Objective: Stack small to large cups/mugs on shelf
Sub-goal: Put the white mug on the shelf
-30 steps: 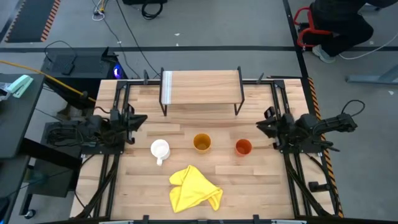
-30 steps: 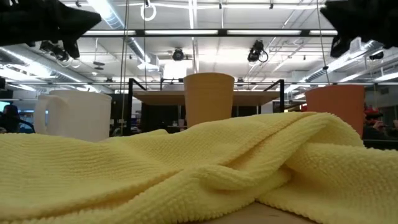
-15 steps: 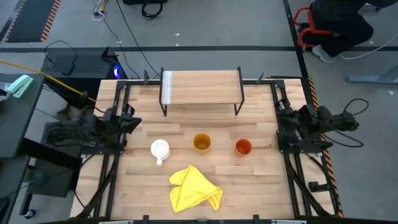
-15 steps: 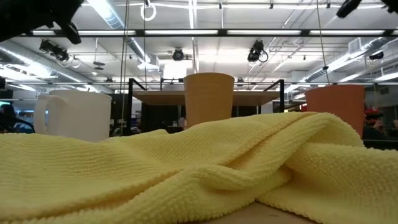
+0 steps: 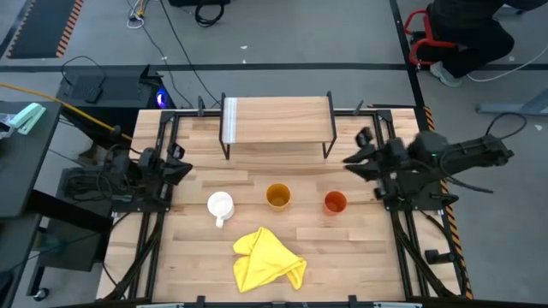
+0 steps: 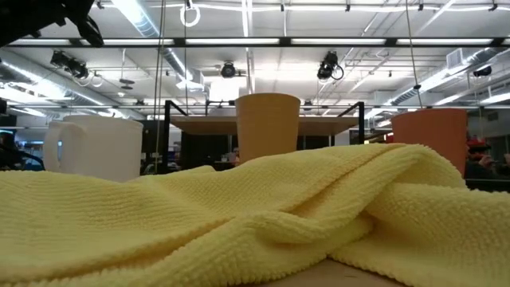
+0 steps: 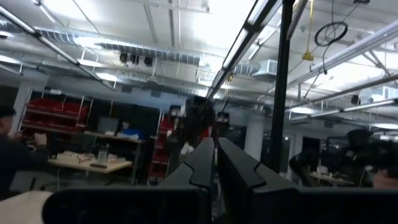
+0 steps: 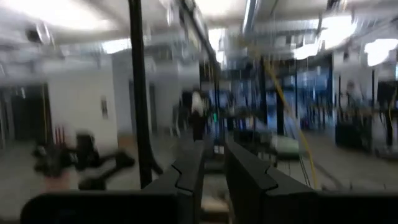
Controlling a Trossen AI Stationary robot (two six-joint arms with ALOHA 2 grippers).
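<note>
High view: white mug point(image 5: 220, 204) upright (handle toward yellow cloth point(image 5: 268, 261)).

The table point(image 5: 360, 257) filling the lower middle of the high view is light planked wood with a smooth, faintly satin finish. The shelf point(image 5: 278, 118) at upper centre has a board of the same pale wood, a whitish strip at its left end, and thin black metal legs. The yellow cloth point(image 5: 267, 259), low in the frame, is soft fabric; the low view shows its nubby, looped weave, quite matt. The white mug point(image 5: 220, 205) looks glossy. The yellow-orange cup point(image 5: 277, 196) and red-orange cup point(image 5: 335, 202) look smooth and matt.
</note>
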